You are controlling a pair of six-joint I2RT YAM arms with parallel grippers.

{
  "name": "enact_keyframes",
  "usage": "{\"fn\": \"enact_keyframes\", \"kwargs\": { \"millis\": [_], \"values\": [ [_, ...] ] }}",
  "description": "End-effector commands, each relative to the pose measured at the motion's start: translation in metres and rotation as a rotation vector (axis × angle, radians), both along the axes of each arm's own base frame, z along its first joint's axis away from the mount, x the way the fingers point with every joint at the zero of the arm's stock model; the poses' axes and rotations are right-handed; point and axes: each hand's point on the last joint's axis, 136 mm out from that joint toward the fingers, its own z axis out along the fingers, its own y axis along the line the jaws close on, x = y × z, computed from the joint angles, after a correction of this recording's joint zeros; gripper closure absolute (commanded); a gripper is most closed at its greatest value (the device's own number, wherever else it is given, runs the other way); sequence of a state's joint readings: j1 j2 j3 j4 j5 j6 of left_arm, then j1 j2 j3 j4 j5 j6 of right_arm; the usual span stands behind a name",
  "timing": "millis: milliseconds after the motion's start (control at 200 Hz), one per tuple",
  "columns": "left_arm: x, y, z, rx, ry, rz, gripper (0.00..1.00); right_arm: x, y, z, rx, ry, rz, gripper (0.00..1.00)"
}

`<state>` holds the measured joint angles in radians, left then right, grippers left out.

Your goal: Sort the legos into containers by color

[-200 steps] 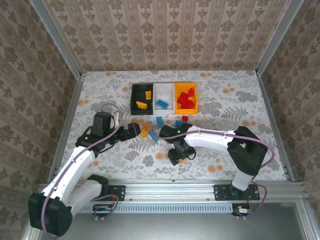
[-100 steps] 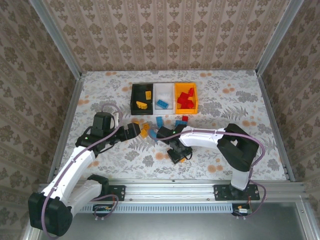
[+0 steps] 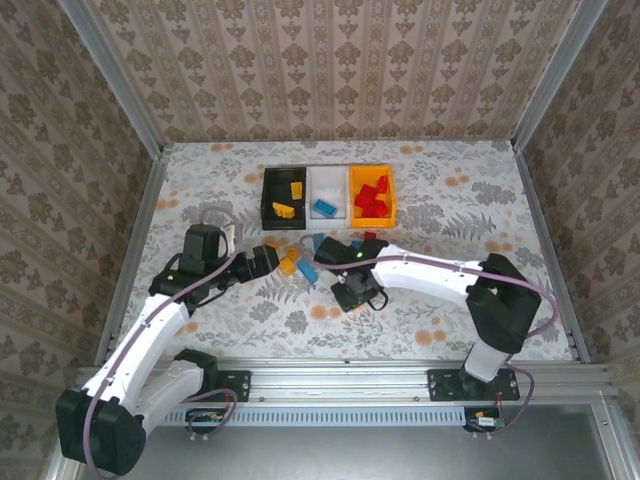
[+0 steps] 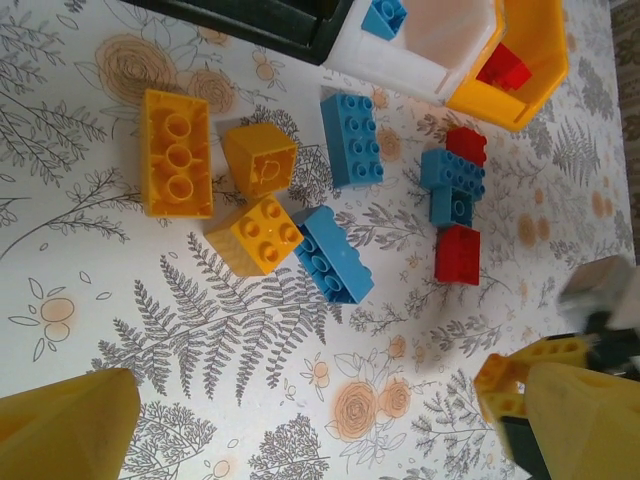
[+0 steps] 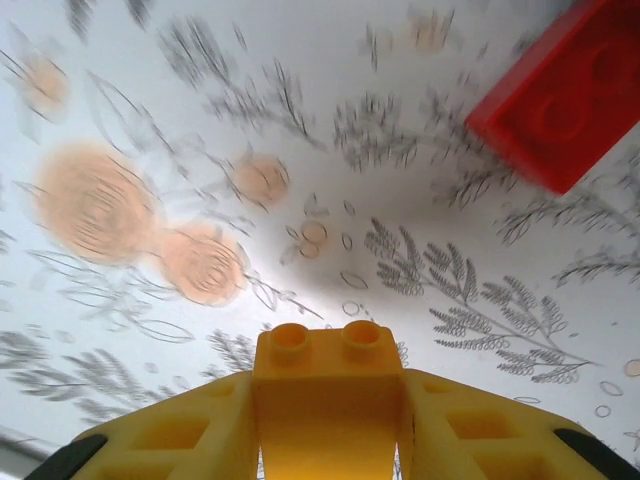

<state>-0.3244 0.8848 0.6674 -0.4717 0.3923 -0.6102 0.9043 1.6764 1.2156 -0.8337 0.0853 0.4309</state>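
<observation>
Three joined containers stand at the far middle: the black bin holds yellow legos, the white bin a blue one, the orange bin red ones. Loose legos lie in front of them: several yellow, several blue and a couple of red. My right gripper is shut on a yellow lego, just above the table, near a red lego. In the top view the right gripper is just near of the pile. My left gripper hangs open and empty left of the pile, its fingers wide apart.
Metal rails border the floral tabletop at left, right and front, with wallpapered walls behind. Both arms reach toward the middle, their grippers close together beside the loose pile. Bare table lies right of the bins and along the near edge.
The right gripper's jaws have closed on the yellow lego and it has shifted slightly toward the pile. The left arm has stayed put and open.
</observation>
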Motion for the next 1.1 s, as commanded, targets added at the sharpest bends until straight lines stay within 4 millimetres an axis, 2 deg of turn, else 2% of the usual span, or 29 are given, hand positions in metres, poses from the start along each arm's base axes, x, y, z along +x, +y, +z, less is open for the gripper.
{"fn": "enact_keyframes", "kwargs": {
  "millis": [0,105,250,375,480,605,650,780,965,1095],
  "values": [
    [-0.004,0.008,0.002,0.004,-0.021,0.017,0.00,0.026,0.018,0.037,0.175,-0.035,-0.091,0.61],
    [-0.006,0.014,0.007,0.003,-0.038,0.037,0.00,0.060,0.046,0.059,0.363,-0.021,-0.191,0.61],
    [-0.014,0.024,0.013,0.012,-0.053,0.050,0.00,0.113,0.103,0.085,0.636,0.003,-0.250,0.62],
    [-0.024,0.030,0.011,0.019,-0.041,0.050,0.00,0.155,0.144,0.085,0.753,0.063,-0.278,0.63],
    [-0.032,0.035,0.007,0.032,-0.034,0.058,0.00,0.182,0.165,0.089,0.779,0.040,-0.266,0.63],
    [-0.031,0.036,0.008,0.021,-0.049,0.067,0.00,0.212,0.175,0.074,0.755,0.032,-0.283,0.62],
    [-0.030,0.037,0.007,0.025,-0.044,0.070,0.00,0.217,0.174,0.064,0.732,0.047,-0.301,0.61],
    [-0.027,0.036,0.002,0.020,-0.025,0.071,0.00,0.238,0.173,0.055,0.726,0.037,-0.331,0.59],
    [-0.025,0.036,-0.003,0.023,0.003,0.070,0.00,0.255,0.168,0.055,0.737,0.025,-0.360,0.50],
    [-0.025,0.036,0.000,0.025,0.003,0.068,0.00,0.258,0.165,0.064,0.758,0.030,-0.366,0.44]
  ]
}}
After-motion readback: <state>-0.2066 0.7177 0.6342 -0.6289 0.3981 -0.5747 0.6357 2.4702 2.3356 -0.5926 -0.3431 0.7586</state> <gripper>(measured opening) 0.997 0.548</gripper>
